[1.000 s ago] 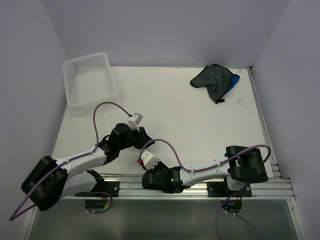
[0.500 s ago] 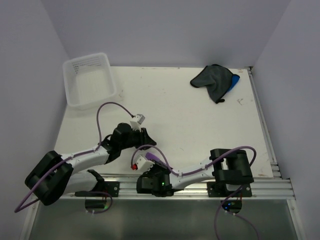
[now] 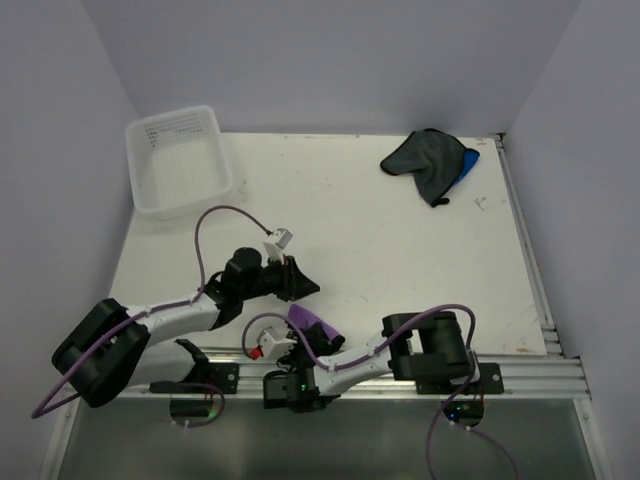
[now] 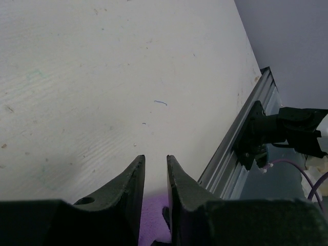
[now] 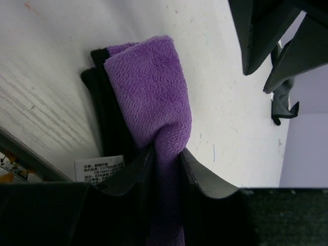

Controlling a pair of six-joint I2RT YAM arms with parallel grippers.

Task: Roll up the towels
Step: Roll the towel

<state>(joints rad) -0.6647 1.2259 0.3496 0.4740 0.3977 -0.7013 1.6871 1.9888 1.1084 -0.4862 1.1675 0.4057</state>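
Observation:
Near the table's front edge lies a folded purple towel (image 3: 312,324) (image 5: 148,92) with a dark edge and a white label (image 5: 100,166). My right gripper (image 5: 166,154) (image 3: 315,340) is shut on its near end, the cloth bunched between the fingers. My left gripper (image 4: 155,159) (image 3: 303,285) hovers just behind and above it, jaws narrowly open with nothing between them; purple cloth (image 4: 151,225) shows below the gap. At the back right lies the dark grey towel (image 3: 424,160) (image 5: 281,105) on top of the blue towel (image 3: 468,161).
A clear plastic tub (image 3: 180,160) stands at the back left corner. An aluminium rail (image 3: 520,365) (image 4: 230,148) runs along the near edge, right beside the purple towel. White walls close in on the left, back and right.
My right arm has swung left along the near edge, and the purple towel now shows at its gripper. My left gripper has shifted slightly right and its jaws have narrowed a little.

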